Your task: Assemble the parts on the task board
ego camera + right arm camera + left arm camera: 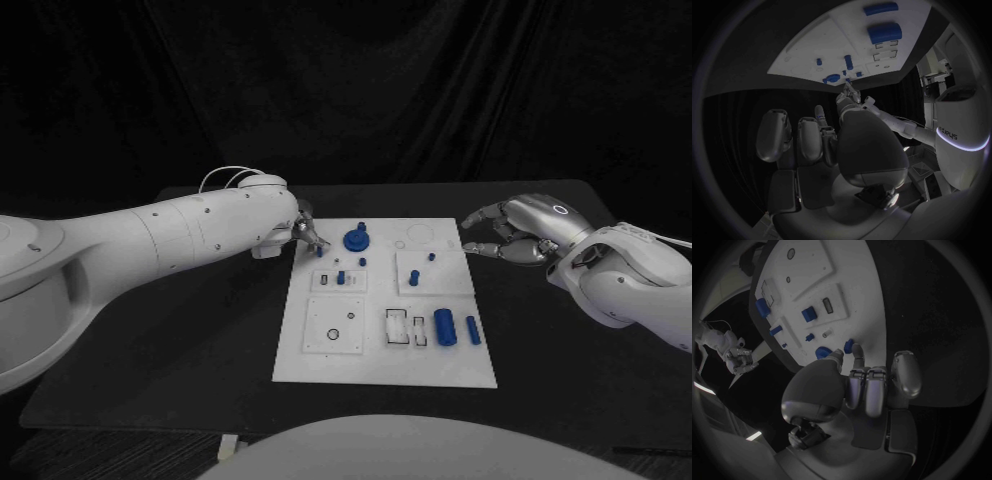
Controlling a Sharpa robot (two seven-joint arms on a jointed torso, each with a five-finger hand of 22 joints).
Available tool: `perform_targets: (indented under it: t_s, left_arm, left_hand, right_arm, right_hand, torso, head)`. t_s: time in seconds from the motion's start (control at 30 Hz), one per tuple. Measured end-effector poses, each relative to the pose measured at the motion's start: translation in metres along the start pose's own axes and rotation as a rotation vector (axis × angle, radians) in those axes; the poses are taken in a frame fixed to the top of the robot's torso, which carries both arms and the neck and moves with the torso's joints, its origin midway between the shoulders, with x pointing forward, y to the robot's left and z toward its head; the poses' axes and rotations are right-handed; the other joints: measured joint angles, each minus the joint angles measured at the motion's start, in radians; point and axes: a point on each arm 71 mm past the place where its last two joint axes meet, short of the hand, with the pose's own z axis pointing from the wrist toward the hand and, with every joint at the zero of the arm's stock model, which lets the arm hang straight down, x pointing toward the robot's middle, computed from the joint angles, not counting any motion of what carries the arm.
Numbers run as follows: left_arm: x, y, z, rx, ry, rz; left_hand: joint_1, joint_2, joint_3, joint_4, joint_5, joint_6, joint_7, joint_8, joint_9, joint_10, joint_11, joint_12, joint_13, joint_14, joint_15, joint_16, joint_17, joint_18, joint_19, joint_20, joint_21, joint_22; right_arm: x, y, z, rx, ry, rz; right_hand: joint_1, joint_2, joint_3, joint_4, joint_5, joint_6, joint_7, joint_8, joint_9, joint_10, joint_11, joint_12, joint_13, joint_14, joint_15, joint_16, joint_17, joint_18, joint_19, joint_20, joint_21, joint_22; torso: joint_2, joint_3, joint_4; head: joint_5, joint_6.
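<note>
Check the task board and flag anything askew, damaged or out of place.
Nothing stands out. The task board lies flat and square on the black table, its blue parts resting on it in order. No damage shows. The left hand is at its far corner.

Black table (173,340), white task board (375,360) lying at its middle

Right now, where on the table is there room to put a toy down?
Bare black table lies beside the task board, under the left arm, and again on the other side, before the right hand. It is crowded at the board's far end, where the left hand reaches the blue parts.
</note>
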Motion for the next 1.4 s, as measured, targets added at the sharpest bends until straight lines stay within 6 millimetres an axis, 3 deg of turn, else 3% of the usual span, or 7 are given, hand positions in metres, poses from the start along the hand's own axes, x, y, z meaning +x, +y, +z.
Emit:
perform_targets:
  t_s: [0.27,0.47,0.6,0.7,0.77,1.03,1.4]
  left_arm:
    - [0.001,-0.001,0.0,0.008,0.003,0.001]
    - [0.002,-0.002,0.001,0.015,0.007,0.002]
    - [0.003,-0.002,0.001,0.021,0.008,0.002]
    - [0.003,-0.001,0.001,0.025,0.008,0.001]
    - [0.003,-0.001,0.001,0.027,0.008,0.0]
    - [0.004,0.006,0.0,0.031,0.009,-0.005]
    - [0.007,0.014,-0.004,0.042,0.007,-0.013]
  left_hand:
    - [0.058,-0.001,0.034,-0.039,0.147,-0.005,-0.002,-0.034,-0.016,0.0,0.0,0.0,0.0,0.0,0.0,0.0,0.0,0.0,0.0,0.0,-0.005,0.004]
    - [0.068,-0.001,0.057,-0.047,0.188,-0.005,-0.002,-0.05,-0.026,0.0,0.0,0.0,0.0,0.0,0.0,0.0,0.0,0.0,-0.003,0.003,-0.011,0.004]
    - [0.087,-0.016,0.09,-0.06,0.241,-0.005,-0.002,-0.06,-0.033,0.0,0.0,0.0,0.0,0.0,0.0,0.0,0.0,0.0,-0.003,0.003,-0.014,0.007]
    - [0.105,-0.026,0.151,-0.078,0.235,-0.004,-0.002,-0.08,-0.045,0.0,0.0,0.0,0.0,0.0,0.0,0.0,0.0,0.0,-0.003,0.003,-0.014,0.011]
    - [0.115,-0.039,0.213,-0.093,0.253,0.005,0.0,-0.089,-0.05,0.0,0.0,0.0,0.0,0.0,0.0,0.0,0.0,0.0,-0.003,0.003,-0.016,0.014]
    - [0.072,-0.124,0.382,-0.083,0.305,0.023,0.007,-0.099,-0.04,0.0,0.0,0.0,0.0,0.0,0.0,0.0,0.0,0.0,-0.003,0.003,-0.022,0.026]
    - [0.04,-0.156,0.445,-0.099,0.31,0.037,0.01,-0.109,-0.033,0.0,0.0,-0.004,0.0,0.0,0.0,0.0,0.0,0.0,-0.003,0.003,-0.026,0.033]
  right_arm:
    - [0.0,0.0,0.0,0.0,0.001,0.001]
    - [0.001,0.0,0.0,0.0,0.001,0.001]
    - [0.0,0.0,0.0,0.0,0.001,0.001]
    - [0.0,0.0,0.0,0.0,0.001,0.001]
    - [0.0,0.0,0.0,0.0,0.001,0.001]
    - [0.0,0.0,-0.001,0.002,0.001,0.001]
    - [0.002,-0.002,-0.003,0.008,0.005,0.001]
  right_hand:
    - [0.0,0.0,0.0,0.0,0.0,0.0,0.0,0.0,0.0,0.0,0.0,-0.005,0.0,0.0,0.0,0.0,-0.002,0.0,0.0,0.0,0.0,0.0]
    - [0.0,0.0,0.0,0.0,0.0,0.0,0.0,0.0,-0.001,0.0,0.0,-0.005,0.0,0.0,0.0,0.0,-0.004,0.0,0.0,0.0,-0.005,0.0]
    - [0.0,0.0,0.0,0.0,0.0,0.0,0.0,0.0,-0.001,0.0,0.0,-0.005,0.0,0.0,0.0,0.0,-0.004,0.0,0.0,0.0,-0.005,0.0]
    - [0.0,0.0,0.0,0.0,0.001,0.0,0.0,0.0,-0.001,0.0,0.0,-0.005,0.0,0.0,0.0,0.0,-0.004,0.0,0.0,0.0,-0.005,0.001]
    - [0.004,0.004,0.0,0.0,0.004,0.0,0.0,0.0,-0.001,0.0,0.0,-0.005,0.0,0.0,0.0,0.0,-0.005,0.0,0.0,0.0,-0.005,0.001]
    - [0.004,0.004,0.0,0.0,0.004,0.0,0.0,0.0,-0.001,0.0,0.0,-0.005,0.0,0.0,0.0,0.0,-0.005,0.0,0.0,0.0,-0.005,0.001]
    - [0.004,0.004,0.0,0.0,0.004,0.0,0.0,0.0,-0.002,0.0,0.0,-0.004,0.0,0.0,0.0,0.0,-0.005,0.0,0.0,0.0,-0.005,0.0]
  torso:
    - [0.0,0.0001,0.0]
    - [0.0,0.0001,-0.0001]
    - [0.0,0.0003,-0.0001]
    - [0.0,0.0007,-0.0001]
    - [0.0,0.0008,-0.0006]
    - [0.0,0.0009,-0.0005]
    - [-0.001,0.0006,0.0013]
  head:
    - [0.002,0.0]
    - [0.001,0.0]
    - [-0.001,0.0]
    - [-0.001,0.0]
    - [-0.001,0.0]
    - [-0.003,0.0]
    - [-0.006,0.0]
